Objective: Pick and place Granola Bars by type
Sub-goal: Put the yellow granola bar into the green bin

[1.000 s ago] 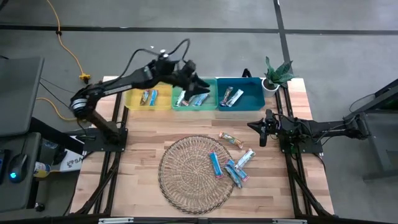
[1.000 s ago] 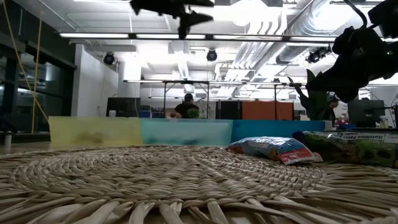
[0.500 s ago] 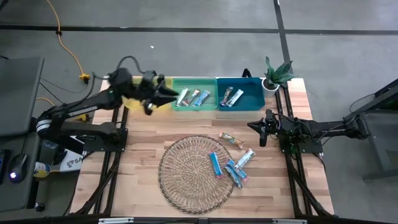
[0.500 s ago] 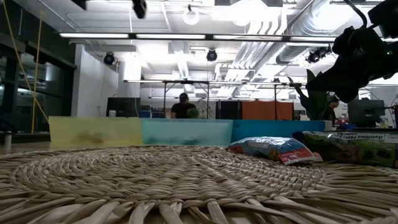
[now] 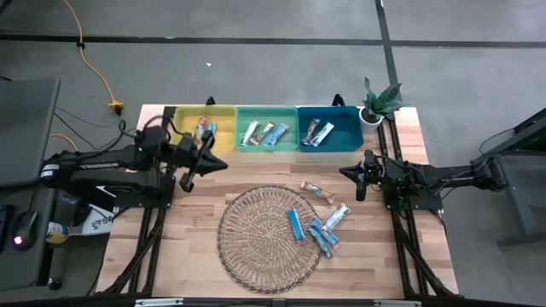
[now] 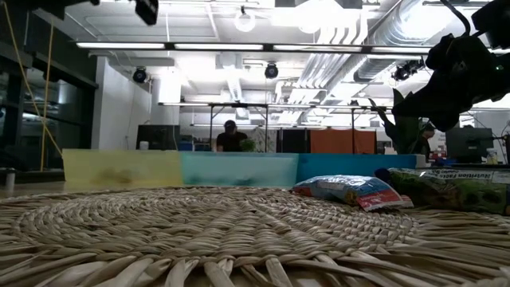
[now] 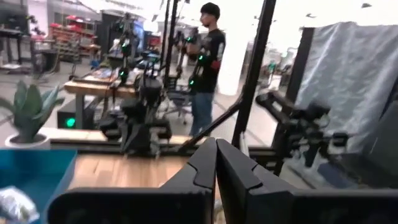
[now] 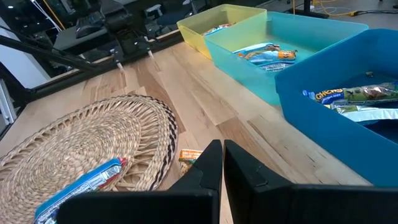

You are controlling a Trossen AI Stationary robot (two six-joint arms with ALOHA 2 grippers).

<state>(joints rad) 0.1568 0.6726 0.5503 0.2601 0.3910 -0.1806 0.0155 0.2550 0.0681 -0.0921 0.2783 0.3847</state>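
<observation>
The Granola Bars [image 5: 316, 217] still to be sorted lie at the lower right of centre in the high view: one blue bar on the round woven wicker mat [image 5: 256, 247], several more just off its right edge on the wooden tabletop [image 5: 196, 213]. Along the top of the frame stand three plastic bins: the yellow bin [image 5: 203, 130] holds two bars, the green bin [image 5: 264, 134] three, the blue bin [image 5: 328, 132] two. The left hand [image 5: 215, 164], over the green bin a second ago, has drawn back left of the mat, its fingers closed and empty. The right hand [image 5: 348, 173] waits at right, pressed shut.
</observation>
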